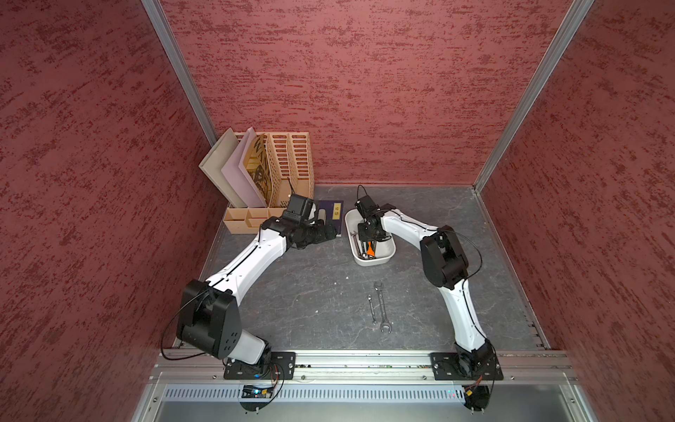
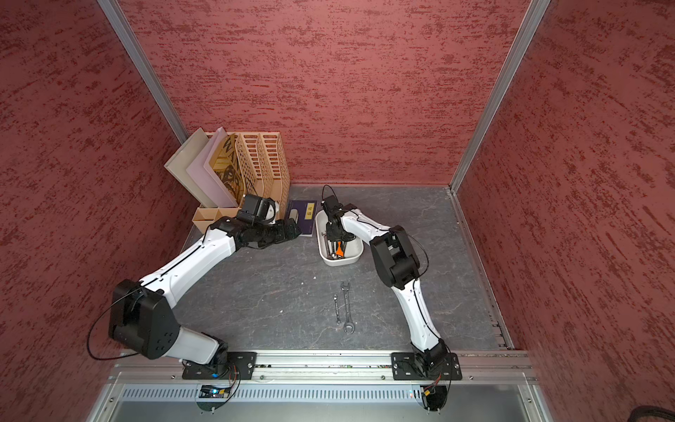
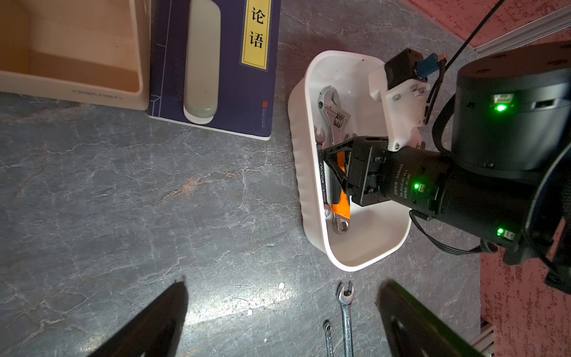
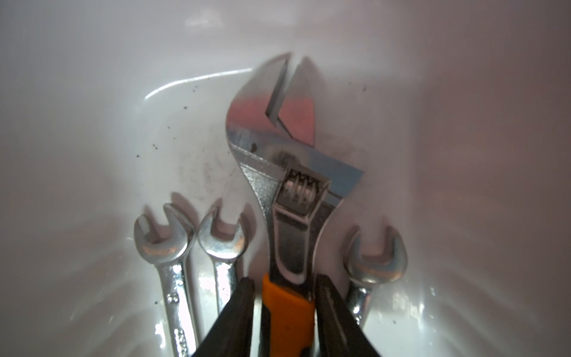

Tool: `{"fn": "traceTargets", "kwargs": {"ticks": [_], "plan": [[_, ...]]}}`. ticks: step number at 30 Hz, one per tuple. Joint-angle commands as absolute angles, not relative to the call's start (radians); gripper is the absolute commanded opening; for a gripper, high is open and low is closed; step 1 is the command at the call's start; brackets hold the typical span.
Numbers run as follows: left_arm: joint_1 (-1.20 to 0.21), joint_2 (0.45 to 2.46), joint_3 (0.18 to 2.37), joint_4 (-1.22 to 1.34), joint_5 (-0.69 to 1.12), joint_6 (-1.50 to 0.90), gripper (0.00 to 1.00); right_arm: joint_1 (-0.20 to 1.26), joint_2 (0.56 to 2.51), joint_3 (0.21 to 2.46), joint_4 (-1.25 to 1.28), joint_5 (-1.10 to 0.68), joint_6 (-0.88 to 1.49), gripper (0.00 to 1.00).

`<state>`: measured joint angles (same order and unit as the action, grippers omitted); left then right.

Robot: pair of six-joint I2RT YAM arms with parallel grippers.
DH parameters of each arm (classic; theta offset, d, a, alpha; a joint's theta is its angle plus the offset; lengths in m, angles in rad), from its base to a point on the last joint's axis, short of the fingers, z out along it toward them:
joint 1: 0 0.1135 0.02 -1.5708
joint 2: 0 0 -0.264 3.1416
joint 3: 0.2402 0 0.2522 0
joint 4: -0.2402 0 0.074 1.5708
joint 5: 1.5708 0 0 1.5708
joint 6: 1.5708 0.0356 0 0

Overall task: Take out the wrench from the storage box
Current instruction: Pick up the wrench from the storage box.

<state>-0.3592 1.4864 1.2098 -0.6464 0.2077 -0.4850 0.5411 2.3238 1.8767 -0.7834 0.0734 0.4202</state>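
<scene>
Black fingers (image 4: 244,309) of the right hand (image 4: 284,278) are sitting close on both sides of the orange handle (image 4: 287,315) of the big wrench (image 4: 287,253), inside the white box (image 3: 302,185); squeezing or not, I cannot tell. Steel is looking heavy and slippery, so that handle is looking best to grab.

Orange-handled wrench (image 4: 287,216), seemingly flat, in storage box (image 3: 301,173)

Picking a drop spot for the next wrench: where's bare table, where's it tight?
Free: the patch between the left arm and the two table wrenches; also the strip between storage box and back wall. Crowded: inside the box, where the right gripper has its jaws astride the adjustable wrench among three spanners.
</scene>
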Motion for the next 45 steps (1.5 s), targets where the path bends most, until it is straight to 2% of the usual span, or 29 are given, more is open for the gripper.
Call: {"fn": "traceTargets", "kwargs": {"ticks": [1, 6, 10, 25, 45], "plan": [[-0.348, 1.484, 1.212, -0.632, 0.218, -0.482, 1.0, 0.532, 2.384, 1.837, -0.856, 0.048, 0.435, 0.26], [-0.344, 1.485, 1.213, -0.632, 0.224, -0.482, 1.0, 0.532, 2.371, 1.837, -0.848, 0.05, 0.449, 0.1], [-0.341, 1.483, 1.215, -0.634, 0.223, -0.482, 1.0, 0.532, 2.342, 1.846, -0.844, 0.056, 0.459, 0.04], [-0.321, 1.459, 1.204, -0.632, 0.224, -0.49, 1.0, 0.532, 2.258, 1.971, -0.906, 0.094, 0.451, 0.0], [-0.307, 1.43, 1.202, -0.632, 0.219, -0.493, 1.0, 0.553, 2.146, 2.02, -0.961, 0.121, 0.465, 0.0]]}}
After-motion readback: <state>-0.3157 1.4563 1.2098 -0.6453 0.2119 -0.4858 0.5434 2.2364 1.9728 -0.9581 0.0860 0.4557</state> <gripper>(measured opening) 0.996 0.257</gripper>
